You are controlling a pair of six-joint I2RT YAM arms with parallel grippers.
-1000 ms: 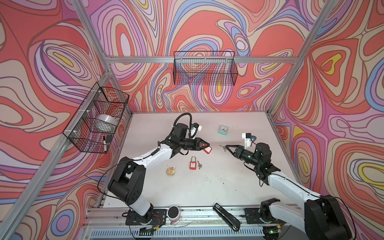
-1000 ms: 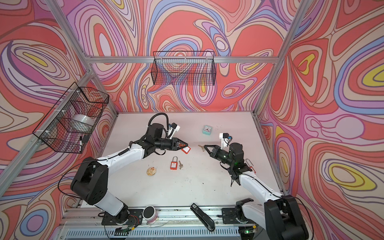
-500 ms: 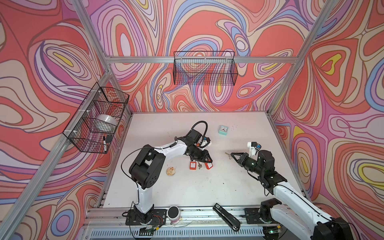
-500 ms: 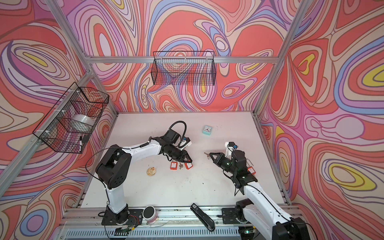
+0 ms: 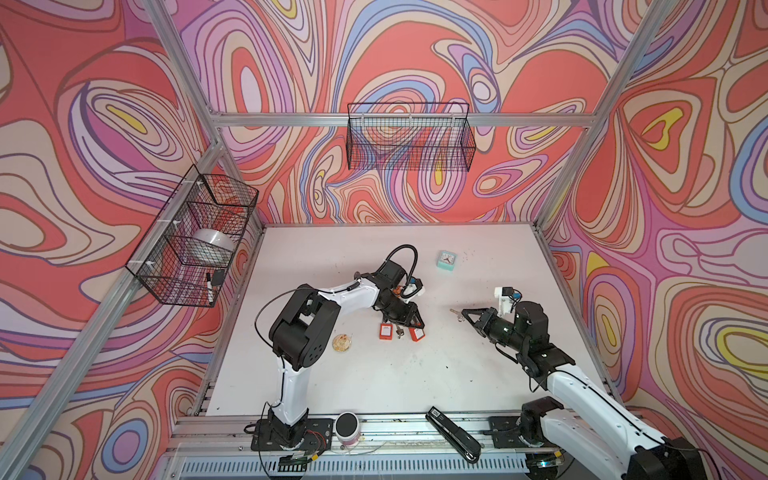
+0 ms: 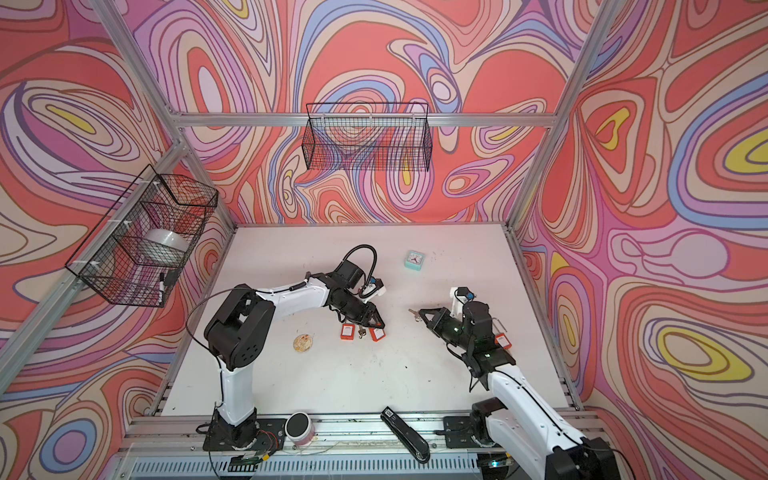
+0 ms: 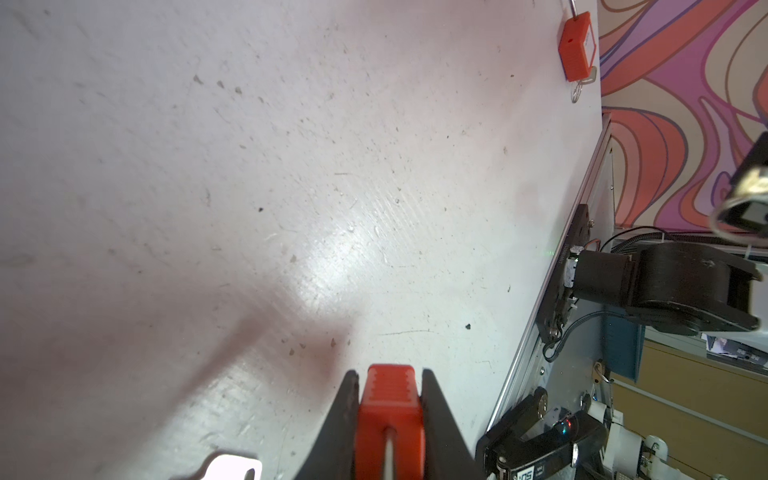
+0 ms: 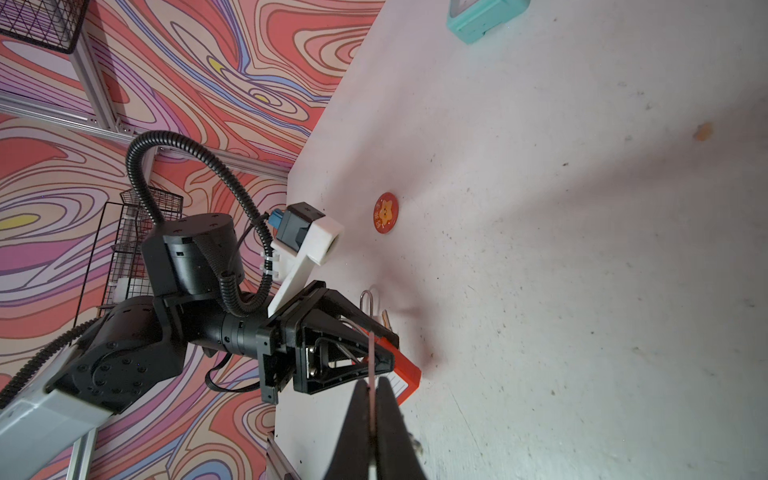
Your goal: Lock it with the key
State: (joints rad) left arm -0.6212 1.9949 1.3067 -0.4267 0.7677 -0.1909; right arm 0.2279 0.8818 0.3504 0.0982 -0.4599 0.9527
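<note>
My left gripper (image 5: 412,323) is shut on a red padlock (image 7: 390,411), held low at the table (image 5: 478,374) with its body (image 5: 416,334) touching or just above it. A second red padlock (image 5: 386,331) lies right beside it with a loose key (image 5: 400,331). My right gripper (image 5: 466,313) hovers to the right, shut on a small metal key (image 5: 456,314) that points at the left gripper. In the right wrist view the key (image 8: 371,357) shows edge-on between the fingers, in line with the held padlock (image 8: 405,380).
A third red padlock (image 6: 503,340) lies by the right wall. A teal clock (image 5: 447,262) stands at the back. A round badge (image 5: 342,343) lies left of the padlocks. A black stapler (image 5: 453,432) and a pale cylinder (image 5: 347,426) with a black top sit on the front rail.
The left arm has swung down and forward, bringing its padlock from mid-air to the table beside the other padlock. The right gripper with the key has shifted slightly toward the right.
</note>
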